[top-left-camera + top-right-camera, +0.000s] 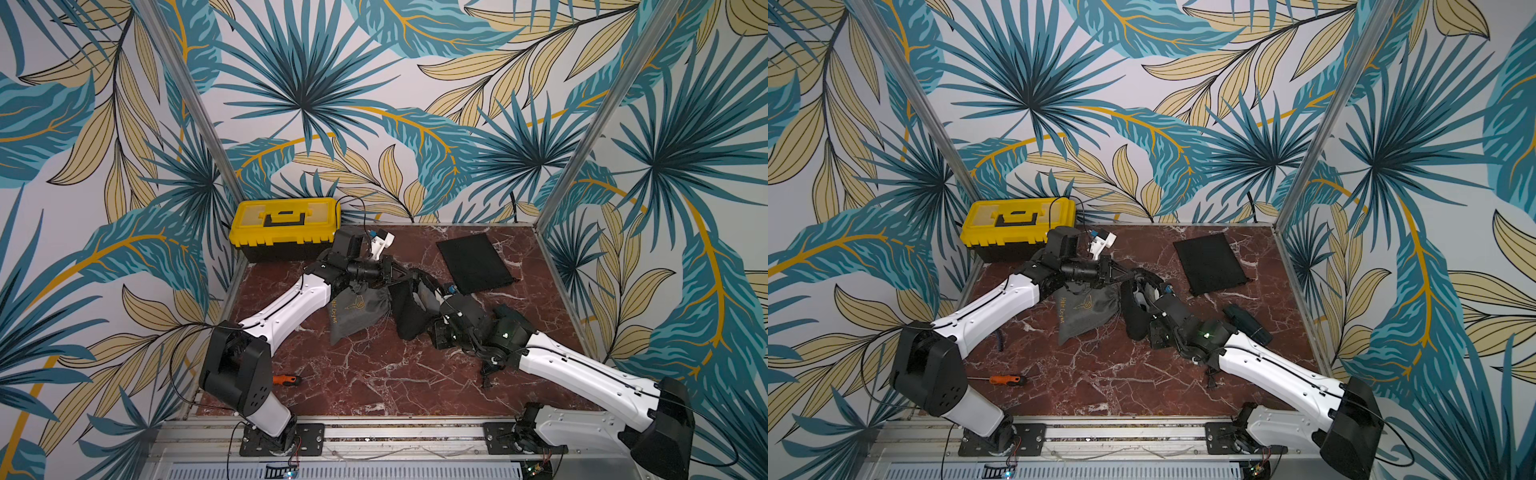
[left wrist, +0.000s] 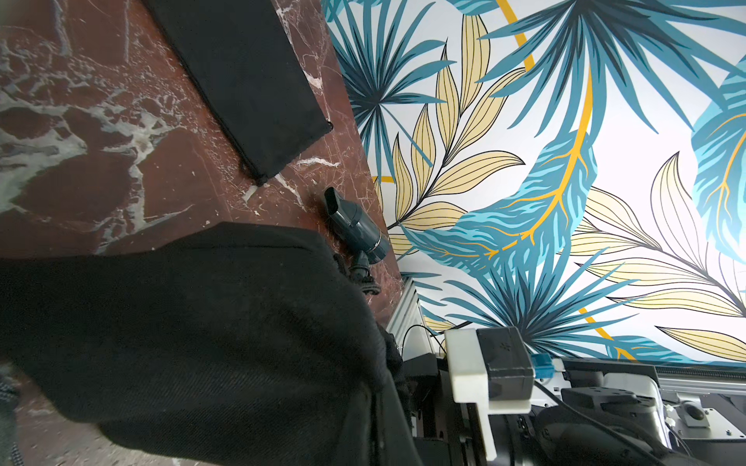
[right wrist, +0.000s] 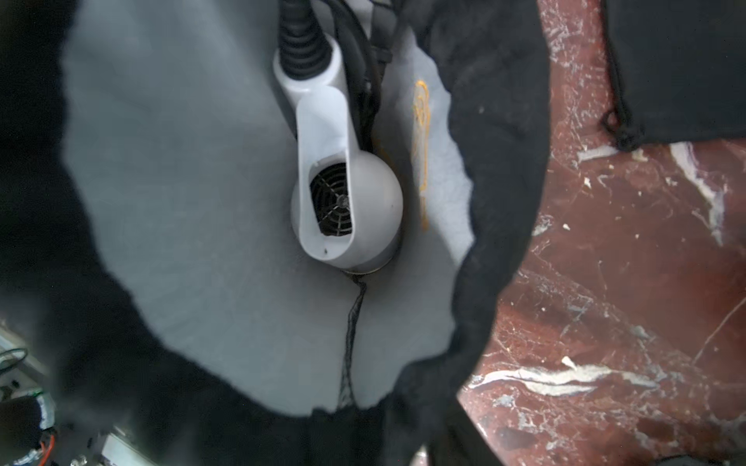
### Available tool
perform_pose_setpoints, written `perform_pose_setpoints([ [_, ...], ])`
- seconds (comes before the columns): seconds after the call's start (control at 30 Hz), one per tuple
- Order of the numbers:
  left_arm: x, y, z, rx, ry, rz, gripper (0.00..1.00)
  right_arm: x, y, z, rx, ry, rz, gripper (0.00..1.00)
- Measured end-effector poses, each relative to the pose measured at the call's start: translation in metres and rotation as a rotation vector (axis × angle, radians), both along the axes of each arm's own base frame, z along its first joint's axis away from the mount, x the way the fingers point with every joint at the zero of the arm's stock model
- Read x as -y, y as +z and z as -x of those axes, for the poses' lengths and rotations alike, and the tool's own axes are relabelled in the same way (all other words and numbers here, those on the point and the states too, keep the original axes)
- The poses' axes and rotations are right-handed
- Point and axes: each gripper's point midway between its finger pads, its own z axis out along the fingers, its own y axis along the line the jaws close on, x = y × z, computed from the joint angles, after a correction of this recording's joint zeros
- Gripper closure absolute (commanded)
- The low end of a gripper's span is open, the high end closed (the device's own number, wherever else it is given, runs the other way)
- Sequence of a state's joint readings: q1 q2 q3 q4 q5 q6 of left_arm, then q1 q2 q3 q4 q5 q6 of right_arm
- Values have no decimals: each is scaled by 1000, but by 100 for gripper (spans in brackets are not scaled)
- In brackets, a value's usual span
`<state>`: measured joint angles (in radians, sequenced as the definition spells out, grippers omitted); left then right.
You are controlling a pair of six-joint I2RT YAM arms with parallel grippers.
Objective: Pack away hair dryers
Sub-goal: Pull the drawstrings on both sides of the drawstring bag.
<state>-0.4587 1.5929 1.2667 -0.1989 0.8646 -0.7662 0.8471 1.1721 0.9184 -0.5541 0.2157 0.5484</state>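
- White hair dryer [image 3: 347, 193]: inside the open black pouch [image 1: 409, 311] at mid-bench, lying on its pale grey lining with the cord alongside.
- Left gripper [image 1: 404, 274]: pressed together, pinching that pouch's rim.
- Right gripper [image 1: 434, 301]: at the pouch mouth; spread or closed, cannot tell.
- Teal hair dryer [image 1: 1246, 322]: on the bench [image 1: 374, 374] near its right edge.
- Grey pouch [image 1: 357, 311]: beside the open one, toward the left edge.
- Flat black pouch [image 1: 473, 262]: toward the far right corner.
- Yellow toolbox [image 1: 286, 224]: far left corner.
- Screwdriver [image 1: 286, 380]: near left corner.
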Motion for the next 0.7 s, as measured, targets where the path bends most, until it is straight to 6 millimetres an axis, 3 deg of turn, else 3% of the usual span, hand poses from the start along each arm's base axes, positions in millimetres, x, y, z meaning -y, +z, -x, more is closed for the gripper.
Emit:
perform_pose_setpoints([
  [0.2, -2, 0, -2, 7, 0, 1, 100, 3, 1, 0, 14, 18, 37, 99],
  [0.4, -20, 0, -17, 4, 53, 1, 100, 13, 3, 6, -1, 16, 65, 100],
  [0.57, -35, -6, -29, -34, 114, -4, 100, 21, 31, 8, 69, 0, 18, 100],
  [0.7, -39, -18, -29, -68, 140, -18, 100, 14, 52, 1, 108, 7, -9, 100],
])
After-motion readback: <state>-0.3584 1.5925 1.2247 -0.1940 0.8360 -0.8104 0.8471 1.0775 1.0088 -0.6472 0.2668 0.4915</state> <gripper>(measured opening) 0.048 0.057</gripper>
